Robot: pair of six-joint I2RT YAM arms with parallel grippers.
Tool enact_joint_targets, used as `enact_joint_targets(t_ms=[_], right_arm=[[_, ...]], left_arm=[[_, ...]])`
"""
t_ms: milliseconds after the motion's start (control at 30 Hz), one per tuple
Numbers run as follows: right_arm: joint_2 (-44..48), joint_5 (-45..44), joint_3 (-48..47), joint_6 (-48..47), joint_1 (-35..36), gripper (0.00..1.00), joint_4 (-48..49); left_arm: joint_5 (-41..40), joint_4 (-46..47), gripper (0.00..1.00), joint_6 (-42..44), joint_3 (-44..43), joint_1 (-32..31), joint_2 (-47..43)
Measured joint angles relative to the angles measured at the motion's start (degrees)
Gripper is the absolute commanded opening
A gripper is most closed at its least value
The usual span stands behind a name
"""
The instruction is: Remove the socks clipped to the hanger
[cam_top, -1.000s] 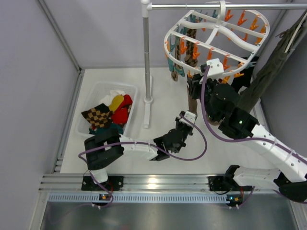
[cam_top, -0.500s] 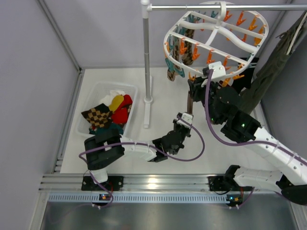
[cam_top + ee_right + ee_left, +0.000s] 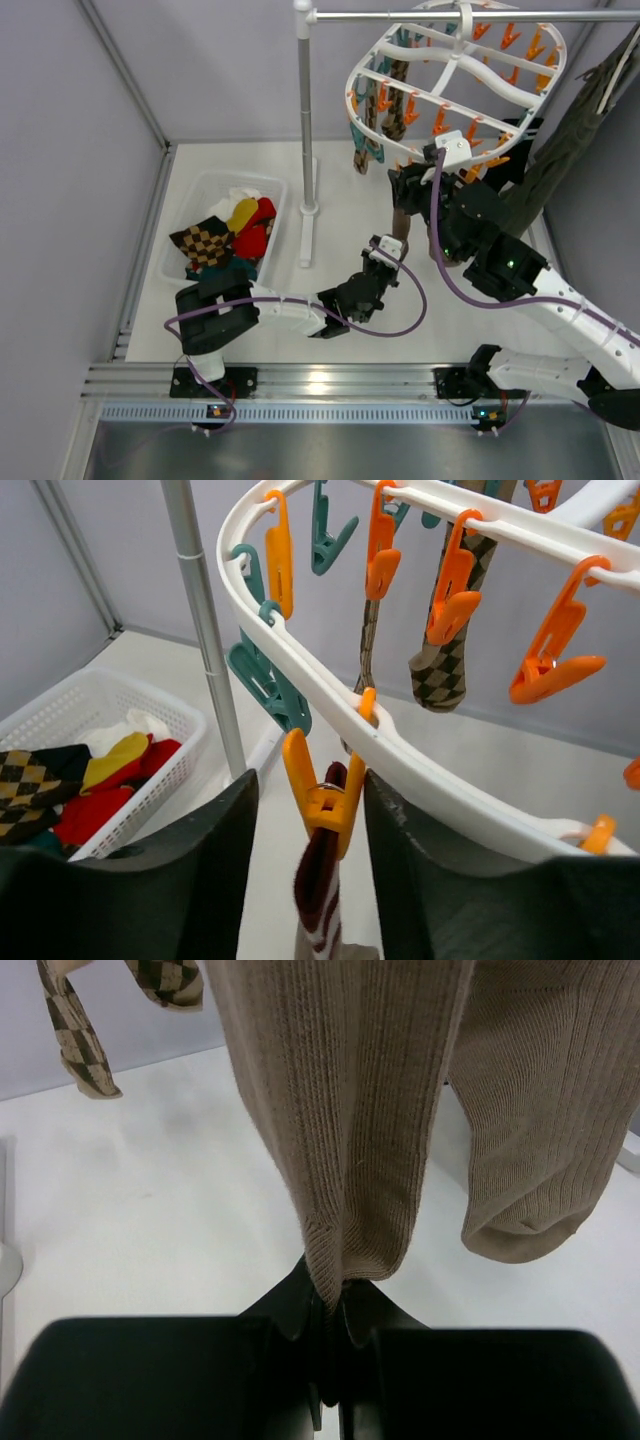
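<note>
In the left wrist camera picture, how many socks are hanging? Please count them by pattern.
Plain tan ribbed socks: 2
Argyle socks: 2
Total: 4

Overhead, two wrist close-ups of socks (image 3: pixel 350 1110)

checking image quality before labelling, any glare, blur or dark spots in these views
Top external: bright glare patch on the aluminium base rail, otherwise even light. Left wrist: tan ribbed sock sharp, left gripper nearly black. Right wrist: orange clip crisp, near fingers dark, soft.
</note>
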State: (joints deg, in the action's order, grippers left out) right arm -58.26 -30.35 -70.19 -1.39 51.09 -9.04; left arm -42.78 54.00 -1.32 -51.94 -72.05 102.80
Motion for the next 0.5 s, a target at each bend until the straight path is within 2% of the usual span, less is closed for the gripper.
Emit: enact_joint_targets(t_ms=[133,233,500], right_arm=[[0.0,-1.18,-0.11,0.04,0.0,0.61,-0.42],[0.0,-2.34,-0.13,0.13,0.0,0.65,-0.52],[-0.81,-5.95,-1.09,-0.15,0.0,0.64,-0.96]], left_arm=[[0.57,-0.02,0.0,0.87,0.0,0.0,-0.35],[1.01,-0.02,0.0,1.57,-0.04,0.0,-0.44],[1.64,-0.02,0.0,1.9,-0.04,0.0,-0.44]])
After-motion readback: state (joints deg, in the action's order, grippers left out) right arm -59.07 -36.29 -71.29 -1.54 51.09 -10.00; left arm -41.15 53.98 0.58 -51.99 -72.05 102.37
